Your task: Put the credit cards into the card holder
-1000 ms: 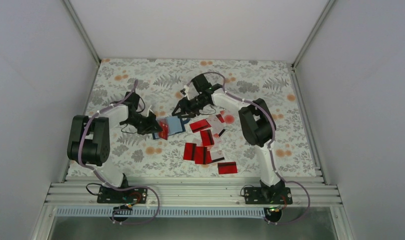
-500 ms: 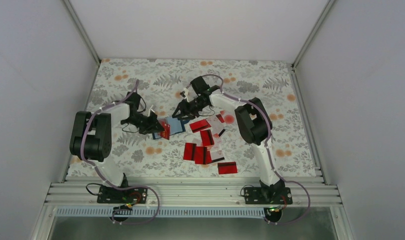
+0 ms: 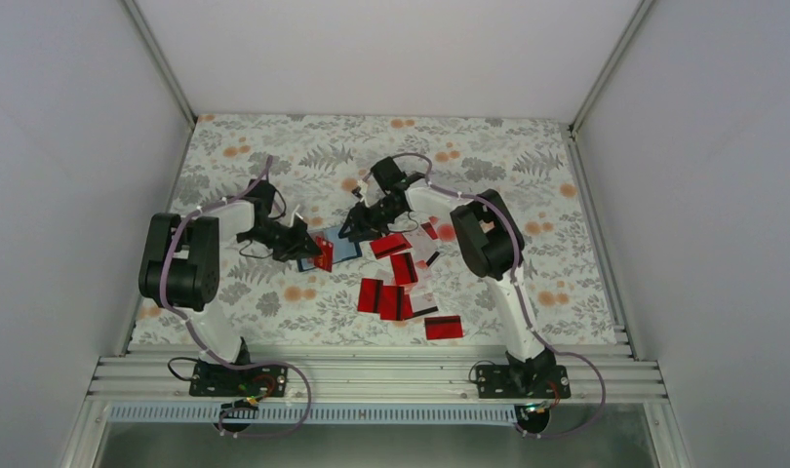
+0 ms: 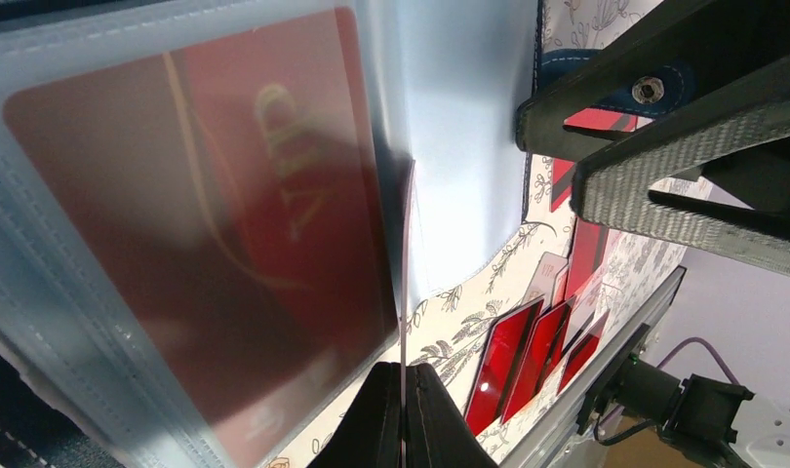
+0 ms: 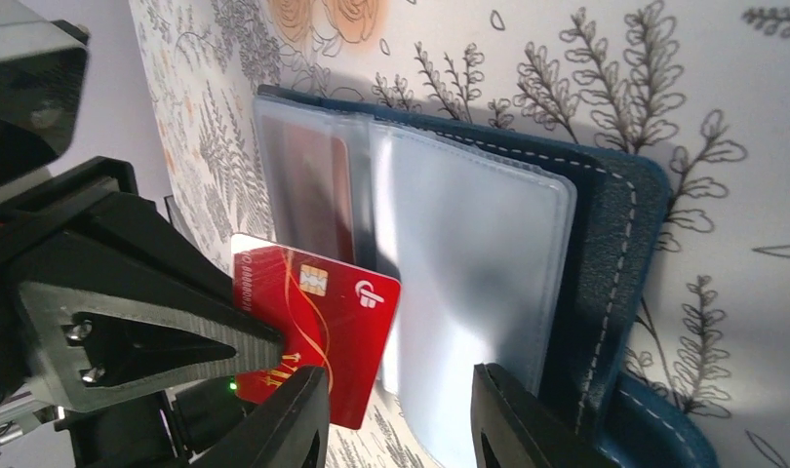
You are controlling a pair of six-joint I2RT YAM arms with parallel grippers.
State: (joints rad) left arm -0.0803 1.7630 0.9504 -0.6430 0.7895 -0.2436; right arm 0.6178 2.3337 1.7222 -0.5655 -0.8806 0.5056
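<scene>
The navy card holder (image 3: 340,244) lies open on the table, its clear sleeves (image 5: 469,322) showing; one sleeve holds a red card (image 4: 225,224). My left gripper (image 3: 311,249) is shut on a red credit card (image 5: 313,322), held edge-on (image 4: 404,322) at the holder's sleeve edge. My right gripper (image 3: 355,224) is open, its fingers (image 5: 284,419) straddling the holder's sleeves from the far side, above them. Several more red and white cards (image 3: 401,283) lie loose on the table to the right.
The floral tablecloth (image 3: 528,195) covers the table. White walls enclose the left, back and right. The loose cards (image 4: 528,351) spread toward the near edge rail (image 3: 372,375).
My right gripper has moved down toward the holder. My left gripper and its card have shifted little.
</scene>
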